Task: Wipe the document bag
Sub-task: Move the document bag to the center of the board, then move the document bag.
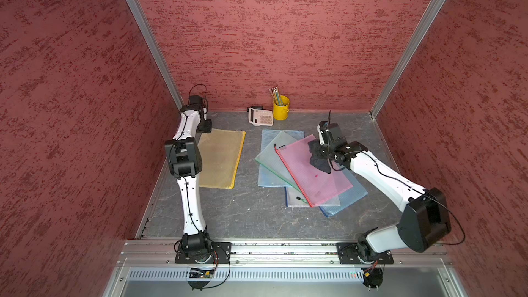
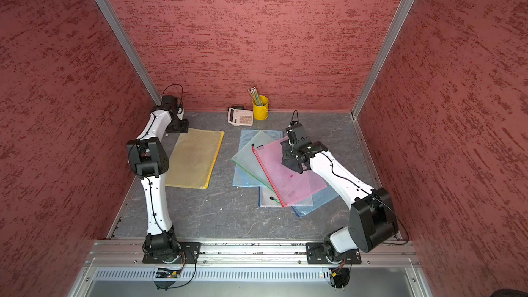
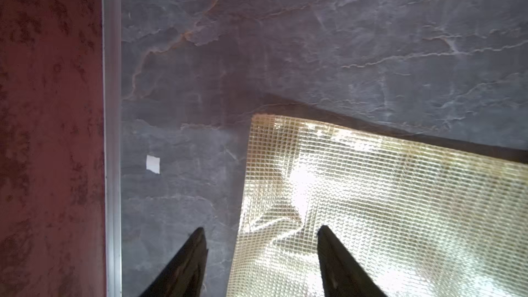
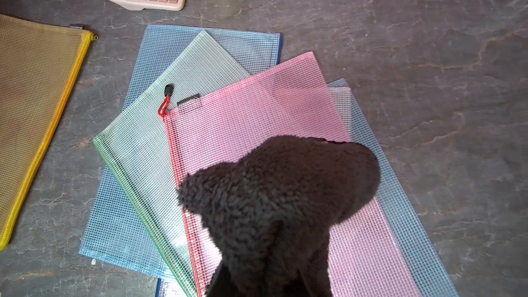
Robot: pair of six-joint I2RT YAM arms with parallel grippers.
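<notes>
Taking the far wall as 12 o'clock in both top views, the grey stone-patterned table [image 1: 251, 218] fills the floor of the red-walled booth. The left arm [image 1: 188, 201] stretches from 7 o'clock up toward 11 o'clock, and the right arm [image 1: 383, 178] bends in from 5 o'clock toward 2 o'clock.

A fanned pile of mesh bags lies at 3 o'clock of the table's middle. A blue bag [image 1: 268, 178] is at the bottom, a green-edged bag [image 1: 274, 155] lies over it, and the pink document bag [image 1: 311, 172] with a red zipper edge lies slantwise on top. The yellow document bag [image 1: 220, 161] lies flat and alone at 9 o'clock, well apart from the pile.

The black cloth [image 1: 318, 158] hangs above the pink bag at that bag's 1 o'clock end. The right gripper [image 1: 322, 152] is clamped on it, bunching it at the fingers in the right wrist view [image 4: 280, 195].

The left gripper [image 3: 261, 227] hangs at the yellow bag's 11 o'clock corner with its fingers apart and nothing between them. One fingertip is over bare table, the other over the mesh.

At 12 o'clock, by the wall, a pale calculator [image 1: 260, 116] sits just beside a yellow cup [image 1: 281, 108] holding pencils [image 1: 275, 94].

A small red mark [image 1: 316, 176] shows on the pink bag at the cloth's 6 o'clock. A white scrap [image 3: 153, 164] lies on the table near the left gripper.
</notes>
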